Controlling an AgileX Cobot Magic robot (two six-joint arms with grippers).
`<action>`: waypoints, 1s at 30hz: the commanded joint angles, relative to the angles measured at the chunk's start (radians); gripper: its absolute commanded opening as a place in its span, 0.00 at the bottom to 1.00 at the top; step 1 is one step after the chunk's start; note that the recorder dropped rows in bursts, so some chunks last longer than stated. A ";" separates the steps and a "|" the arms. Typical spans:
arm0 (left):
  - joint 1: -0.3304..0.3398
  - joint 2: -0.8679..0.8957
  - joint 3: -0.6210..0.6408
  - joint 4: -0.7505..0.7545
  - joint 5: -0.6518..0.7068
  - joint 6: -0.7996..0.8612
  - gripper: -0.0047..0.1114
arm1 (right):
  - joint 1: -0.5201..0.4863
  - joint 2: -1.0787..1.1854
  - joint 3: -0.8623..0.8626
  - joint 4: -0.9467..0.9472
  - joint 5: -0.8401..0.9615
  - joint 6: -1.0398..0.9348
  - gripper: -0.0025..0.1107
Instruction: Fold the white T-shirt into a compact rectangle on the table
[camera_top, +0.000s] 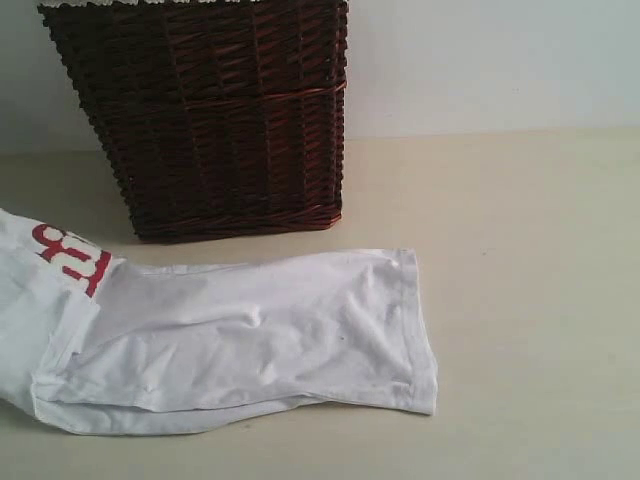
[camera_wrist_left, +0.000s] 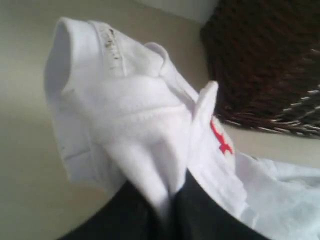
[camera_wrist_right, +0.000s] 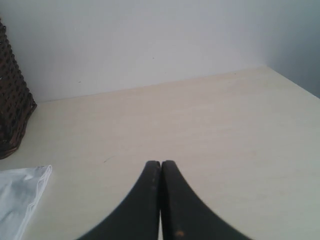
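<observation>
A white cotton T-shirt (camera_top: 250, 340) with red lettering (camera_top: 70, 255) lies partly folded on the broad cream-beige matte table (camera_top: 530, 250). It is stretched out in front of a tall dark red-brown wicker basket (camera_top: 220, 120) that stands against the pale wall. The shirt's hemmed end points toward the right of the exterior view and rests flat on the table, a little forward of the basket's right corner. Its other end runs off the left edge of that view, where the red letters sit on an upper fold.

Seen from the left wrist, the left gripper (camera_wrist_left: 172, 200) is clenched on the shirt. A bunch of white cloth is pinched between its two dark fingers (camera_wrist_left: 135, 215) and spreads away from them in thick folds with a stitched seam at the far end. A bit of the red print shows just beside the pinch, and the basket is close behind.

Seen from the right wrist, the right gripper (camera_wrist_right: 161, 167) is clamped tight and empty, its dark fingertips pressed together over bare table. It is well apart from the shirt's hemmed corner, with the basket's edge off to one side
</observation>
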 joint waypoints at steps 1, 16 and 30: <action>-0.120 -0.018 0.002 -0.016 0.018 0.004 0.04 | -0.008 -0.005 0.002 0.002 -0.006 0.001 0.02; -0.640 -0.018 -0.087 -0.066 -0.073 -0.072 0.04 | -0.008 -0.005 0.002 0.002 -0.006 0.001 0.02; -0.915 0.108 -0.289 -0.066 -0.191 -0.091 0.04 | -0.008 -0.005 0.002 0.002 -0.006 0.001 0.02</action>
